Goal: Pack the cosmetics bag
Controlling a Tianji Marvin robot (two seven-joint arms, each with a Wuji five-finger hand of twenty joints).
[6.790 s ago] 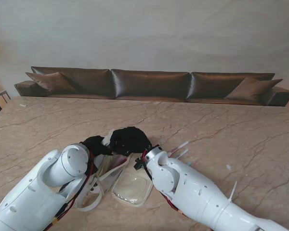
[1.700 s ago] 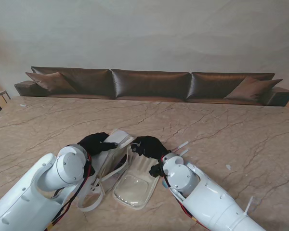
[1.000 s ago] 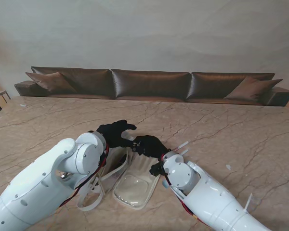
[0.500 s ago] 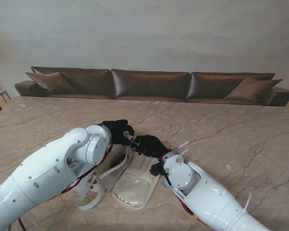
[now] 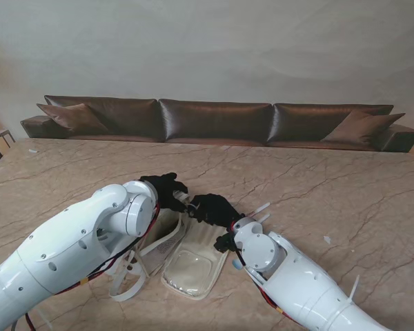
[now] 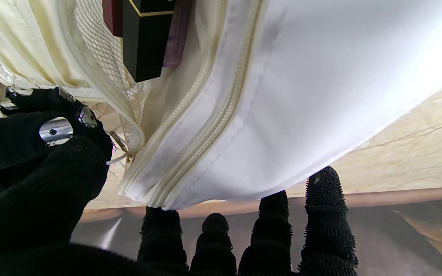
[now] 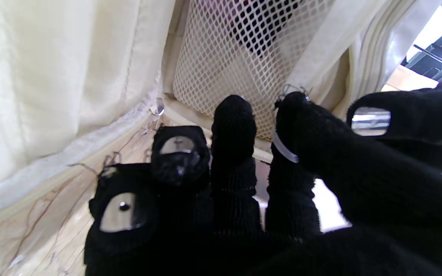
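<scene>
Cosmetics bag [image 5: 186, 241]: matt cream cloth w/ woven zip tape, open mesh pocket [image 7: 240, 57], clear glossy plastic window [image 5: 188, 270]. Black box [image 6: 146, 34] inside: glossy, gold trim. Both hands, left hand [image 5: 164, 189] & right hand [image 5: 210, 207]: black knit gloves, nubby fingertips [image 6: 324, 188], shiny metal insets. Tabletop [image 5: 317, 186]: polished veined beige marble. Sofa [image 5: 214, 121], upper frame: brown leather, slight sheen.

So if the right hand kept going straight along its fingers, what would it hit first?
Most likely the bag's mesh pocket: the right hand's fingertips sit just short of it in the wrist view, with something dark behind the netting. Exact depth is unclear.
</scene>
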